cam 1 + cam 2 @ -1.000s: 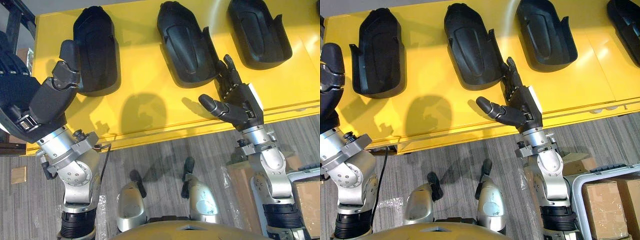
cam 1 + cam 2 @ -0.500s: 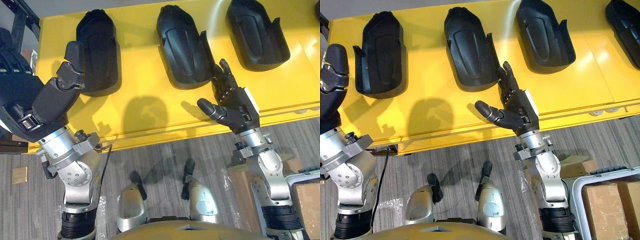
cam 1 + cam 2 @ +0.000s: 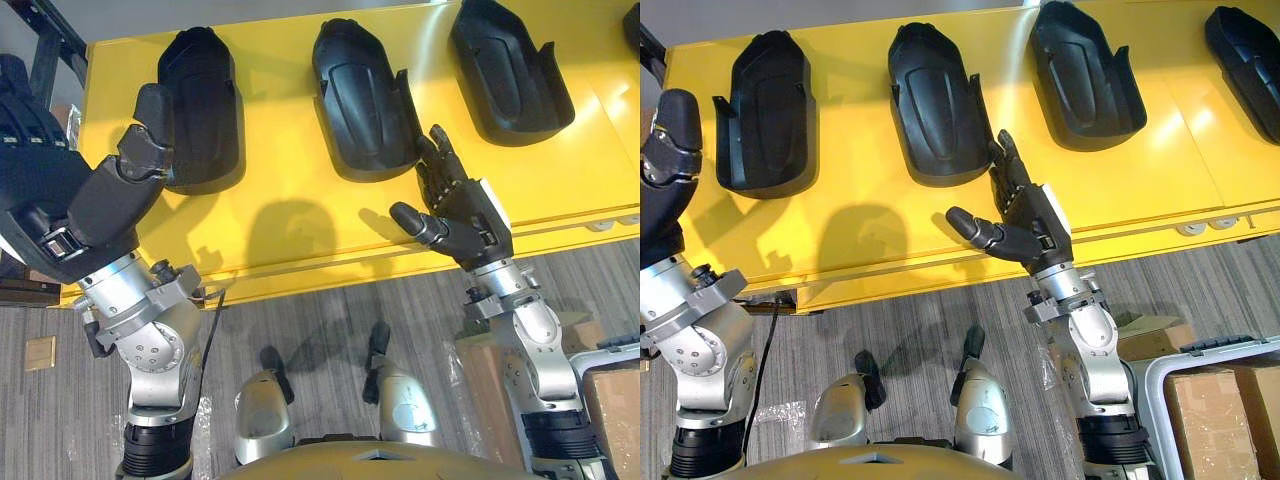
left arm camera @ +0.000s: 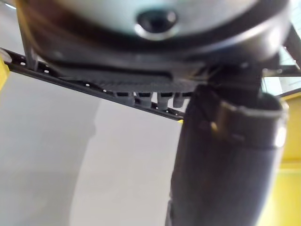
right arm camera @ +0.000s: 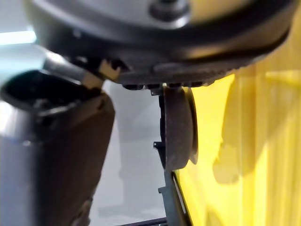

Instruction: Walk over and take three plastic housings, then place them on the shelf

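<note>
A long yellow table (image 3: 285, 150) is seen across the far part of the scene, and a grey striped floor (image 3: 300, 320) lies in front of it. Four black plastic housings are laid on the table in a row, each with its hollow side up and well apart from the next: the left housing (image 3: 200, 100), the middle housing (image 3: 362, 95), the right housing (image 3: 510, 70) and a fourth housing (image 3: 1245, 45) at the far right. None of them is held. The left hand (image 3: 95, 200) is raised at the left end of the table, just beside the left housing; it is open. The right hand (image 3: 465, 215) is held over the near edge of the table with its fingers (image 3: 437, 160) stretched straight and the thumb spread sideways, and nothing is grasped in it. Its fingertips are just beside the right edge of the middle housing; whether they touch it cannot be told. A cardboard box (image 3: 1225, 415) is seen on the floor at the lower right.
</note>
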Controlling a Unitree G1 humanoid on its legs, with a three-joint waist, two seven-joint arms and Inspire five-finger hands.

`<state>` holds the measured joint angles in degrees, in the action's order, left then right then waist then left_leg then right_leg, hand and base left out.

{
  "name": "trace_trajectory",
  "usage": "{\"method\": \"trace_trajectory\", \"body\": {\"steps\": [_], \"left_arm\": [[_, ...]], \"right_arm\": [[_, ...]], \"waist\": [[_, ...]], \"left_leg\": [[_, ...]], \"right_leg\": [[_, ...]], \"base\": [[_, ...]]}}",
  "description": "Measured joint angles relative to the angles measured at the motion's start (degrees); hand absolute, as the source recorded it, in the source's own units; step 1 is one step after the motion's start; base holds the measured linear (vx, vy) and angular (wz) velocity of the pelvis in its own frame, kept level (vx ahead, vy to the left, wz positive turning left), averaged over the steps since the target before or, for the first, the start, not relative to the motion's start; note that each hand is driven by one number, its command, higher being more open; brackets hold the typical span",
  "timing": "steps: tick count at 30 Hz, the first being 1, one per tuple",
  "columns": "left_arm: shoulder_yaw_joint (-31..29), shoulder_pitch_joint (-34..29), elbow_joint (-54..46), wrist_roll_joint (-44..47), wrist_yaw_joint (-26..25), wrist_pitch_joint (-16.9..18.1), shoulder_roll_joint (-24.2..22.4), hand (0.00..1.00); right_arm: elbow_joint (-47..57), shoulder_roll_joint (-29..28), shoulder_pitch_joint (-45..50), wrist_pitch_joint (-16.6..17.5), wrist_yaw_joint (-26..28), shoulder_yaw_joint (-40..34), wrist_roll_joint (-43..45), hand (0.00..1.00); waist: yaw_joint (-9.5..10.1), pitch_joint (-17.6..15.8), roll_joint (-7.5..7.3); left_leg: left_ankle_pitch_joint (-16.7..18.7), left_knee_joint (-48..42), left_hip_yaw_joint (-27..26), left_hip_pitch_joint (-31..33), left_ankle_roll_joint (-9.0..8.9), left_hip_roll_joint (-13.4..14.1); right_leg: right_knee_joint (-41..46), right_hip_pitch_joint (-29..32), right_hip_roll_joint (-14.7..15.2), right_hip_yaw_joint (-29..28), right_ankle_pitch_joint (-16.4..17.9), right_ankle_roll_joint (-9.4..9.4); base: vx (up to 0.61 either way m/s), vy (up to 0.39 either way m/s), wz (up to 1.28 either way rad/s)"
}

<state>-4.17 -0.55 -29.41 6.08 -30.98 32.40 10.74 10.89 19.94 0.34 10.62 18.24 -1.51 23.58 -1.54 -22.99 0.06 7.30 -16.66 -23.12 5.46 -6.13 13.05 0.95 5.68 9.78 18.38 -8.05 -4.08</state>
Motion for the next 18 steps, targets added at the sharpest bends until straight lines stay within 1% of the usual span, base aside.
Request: {"method": "trace_trajectory", "body": {"steps": [8,11,13,16,18], "left_arm": [[0.0,-0.01,1.29,0.0,0.0,0.0,0.0,1.0],[0.0,-0.02,1.47,0.01,0.05,0.0,0.0,1.0],[0.02,-0.01,1.46,0.0,0.37,0.0,-0.16,1.0],[0.02,-0.07,1.46,0.01,0.39,0.0,-0.57,1.0],[0.03,-0.16,1.46,0.01,0.37,0.0,-1.0,1.0]], "right_arm": [[-0.24,0.0,-0.03,0.2,-0.34,0.06,-0.14,1.0],[-0.91,0.0,-0.01,1.76,-1.57,0.77,-0.25,1.0],[-0.96,-0.02,0.04,3.05,-4.01,0.99,-0.93,1.0],[-0.9,-0.4,0.68,3.81,-7.13,0.41,-1.71,1.0],[-0.34,-1.67,1.24,3.9,-8.45,-0.74,-3.2,1.0]], "waist": [[0.05,0.08,0.14],[0.07,0.22,0.4],[0.07,0.38,0.68],[0.21,0.5,0.89],[0.24,0.5,0.89]], "left_leg": [[-0.05,-0.01,0.14,0.0,0.03,0.0],[-0.06,0.0,0.15,0.0,0.03,-0.01],[-0.06,0.0,0.15,-0.03,0.03,-0.01],[-0.06,0.01,0.14,-0.07,0.03,-0.02],[-0.06,0.01,0.13,-0.1,0.03,-0.02]], "right_leg": [[0.0,-0.1,0.01,0.13,0.0,0.0],[0.0,-0.1,0.01,0.13,0.0,0.0],[0.0,-0.13,0.01,0.13,0.0,0.0],[0.0,-0.16,0.01,0.12,0.0,0.0],[0.0,-0.19,0.0,0.1,0.0,0.0]], "base": [[0.0,0.0,0.0],[0.0,0.0,0.0],[0.0,0.0,0.0],[0.0,0.0,0.0],[0.0,0.0,0.0]]}}
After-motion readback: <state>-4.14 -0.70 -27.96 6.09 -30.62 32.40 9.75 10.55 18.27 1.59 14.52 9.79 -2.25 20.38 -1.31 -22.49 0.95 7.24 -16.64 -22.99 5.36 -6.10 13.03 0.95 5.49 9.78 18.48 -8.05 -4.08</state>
